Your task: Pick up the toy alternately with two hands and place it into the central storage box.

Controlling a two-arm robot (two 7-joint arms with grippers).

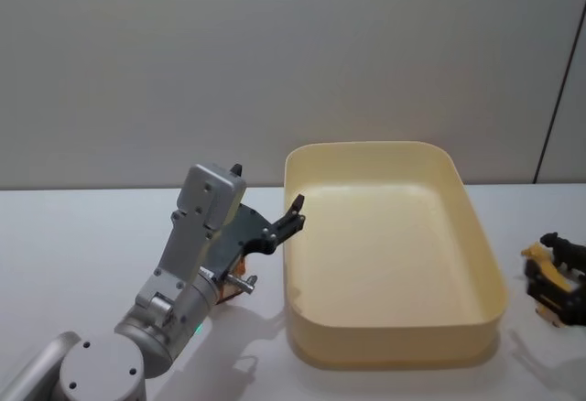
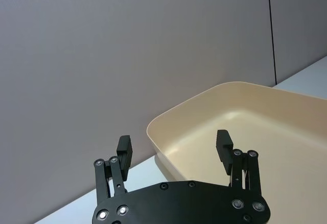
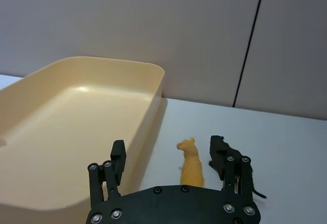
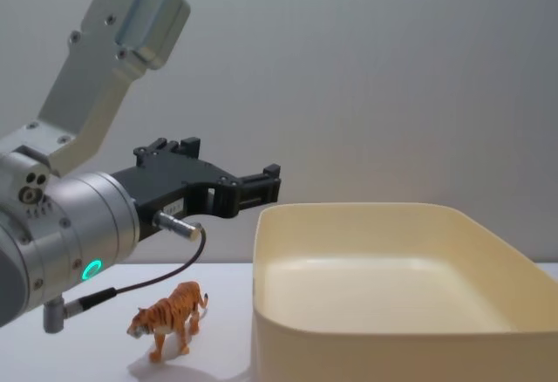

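Spreading wide with nothing between them, the flat black fingers [image 2: 124,150] of the left gripper [image 2: 173,144] hang in the air beside the left wall of the central storage box [image 1: 394,346], higher than its rim and pointing toward it. Behind them the thick silver left arm [image 4: 61,225] carries a glowing green ring light [image 4: 91,269]. Under this gripper the toy tiger [image 4: 170,316] stands on its four legs on the white table [image 1: 73,236]. It is orange with dark stripes, near the box's left wall but not touching it, tail toward the box. The box is a large cream-yellow tub with rounded corners and smooth walls. The right gripper [image 3: 171,155] is also unclenched and holds nothing, beside the box's right wall. Just ahead of it a yellow toy animal [image 3: 192,165] and a black toy animal [image 3: 218,150] stand side by side on the table.
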